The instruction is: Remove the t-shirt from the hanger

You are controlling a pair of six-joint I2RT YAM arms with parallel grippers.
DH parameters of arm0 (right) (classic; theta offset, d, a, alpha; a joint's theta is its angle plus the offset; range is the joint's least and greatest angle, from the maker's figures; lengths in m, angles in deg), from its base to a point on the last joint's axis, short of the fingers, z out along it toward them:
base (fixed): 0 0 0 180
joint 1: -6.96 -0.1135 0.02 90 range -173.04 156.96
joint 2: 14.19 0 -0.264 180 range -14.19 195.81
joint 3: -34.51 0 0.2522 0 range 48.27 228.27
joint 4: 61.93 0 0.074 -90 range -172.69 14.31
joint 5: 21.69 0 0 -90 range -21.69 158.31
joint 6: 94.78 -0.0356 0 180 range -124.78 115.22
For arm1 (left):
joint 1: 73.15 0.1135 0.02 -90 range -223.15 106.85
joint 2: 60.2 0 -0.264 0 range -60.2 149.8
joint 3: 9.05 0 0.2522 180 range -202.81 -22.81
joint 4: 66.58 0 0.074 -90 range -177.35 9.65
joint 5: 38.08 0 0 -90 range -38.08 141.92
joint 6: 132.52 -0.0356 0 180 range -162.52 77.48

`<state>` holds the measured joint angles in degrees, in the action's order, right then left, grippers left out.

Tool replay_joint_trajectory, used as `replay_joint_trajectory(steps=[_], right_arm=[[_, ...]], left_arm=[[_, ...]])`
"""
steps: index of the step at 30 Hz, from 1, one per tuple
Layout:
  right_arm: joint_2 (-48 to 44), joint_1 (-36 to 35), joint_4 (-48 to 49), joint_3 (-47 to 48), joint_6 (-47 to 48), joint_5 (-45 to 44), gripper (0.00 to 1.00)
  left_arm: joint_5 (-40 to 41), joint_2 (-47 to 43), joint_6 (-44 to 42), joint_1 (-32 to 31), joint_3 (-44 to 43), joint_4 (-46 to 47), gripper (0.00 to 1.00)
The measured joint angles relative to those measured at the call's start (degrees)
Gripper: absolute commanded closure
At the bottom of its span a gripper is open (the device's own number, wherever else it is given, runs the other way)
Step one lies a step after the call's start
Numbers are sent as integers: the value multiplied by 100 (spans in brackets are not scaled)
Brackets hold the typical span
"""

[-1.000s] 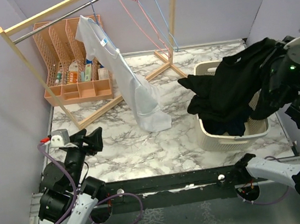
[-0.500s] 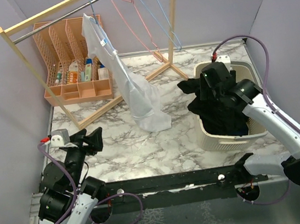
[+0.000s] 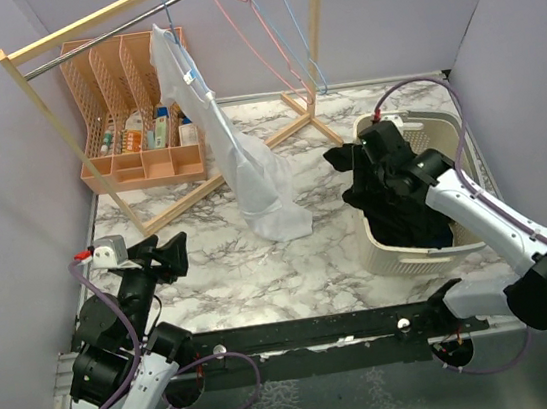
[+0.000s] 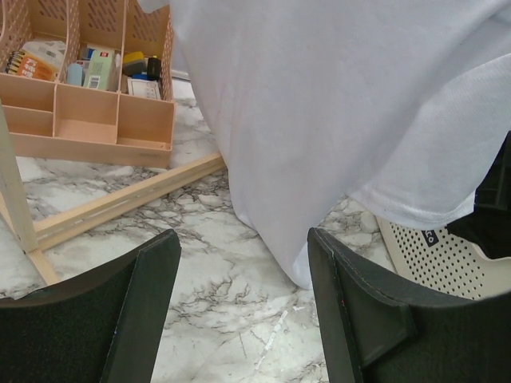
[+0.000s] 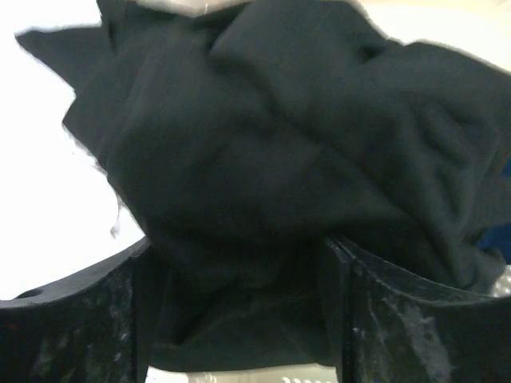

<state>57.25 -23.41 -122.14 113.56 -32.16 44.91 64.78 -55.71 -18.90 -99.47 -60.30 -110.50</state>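
A white t-shirt [image 3: 242, 158] hangs from a blue hanger [image 3: 172, 21] on the rack's rod, its hem hanging free above the marble table. It fills the upper part of the left wrist view [image 4: 335, 104]. A black t-shirt [image 3: 401, 213] lies bunched in the cream basket [image 3: 401, 253]. My right gripper [image 3: 377, 186] is down on that black cloth with its jaws wide apart; the cloth [image 5: 271, 136] bulges between them in the right wrist view. My left gripper [image 3: 164, 251] hovers well above the table at the near left, open and empty [image 4: 243, 239], facing the white shirt's hem.
Empty pink [image 3: 251, 31] and blue [image 3: 290, 21] hangers dangle on the rod at the right. An orange organizer [image 3: 133, 132] with small items stands behind the wooden rack base [image 3: 177, 202]. Purple walls close in both sides. The basket's perforated wall [image 4: 435, 251] shows at the right of the left wrist view.
The right arm swung in from the far right and came down over the basket with the black t-shirt. Its jaws opened and the shirt dropped in. The left arm stayed still.
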Motion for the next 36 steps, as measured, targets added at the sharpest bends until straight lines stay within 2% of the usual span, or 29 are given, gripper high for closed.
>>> replay_joint_trajectory(steps=[8,14,22,28,33,36], right_arm=[[44,1222,369,-435,-553,76,37],[-7,1683,706,-787,-557,396,37],[1062,2181,1707,-1377,-723,1182,35],[1104,2247,1790,-1379,-846,1263,27],[769,2245,1224,-892,-793,1172,19],[258,2247,1051,-507,-538,1318,6]], left_arm=[[2,0,0,0,0,0,32],[2,0,0,0,0,0,32],[4,0,0,0,0,0,32],[7,0,0,0,0,0,32],[4,94,0,0,0,2,32],[2,280,-2,0,0,0,32]])
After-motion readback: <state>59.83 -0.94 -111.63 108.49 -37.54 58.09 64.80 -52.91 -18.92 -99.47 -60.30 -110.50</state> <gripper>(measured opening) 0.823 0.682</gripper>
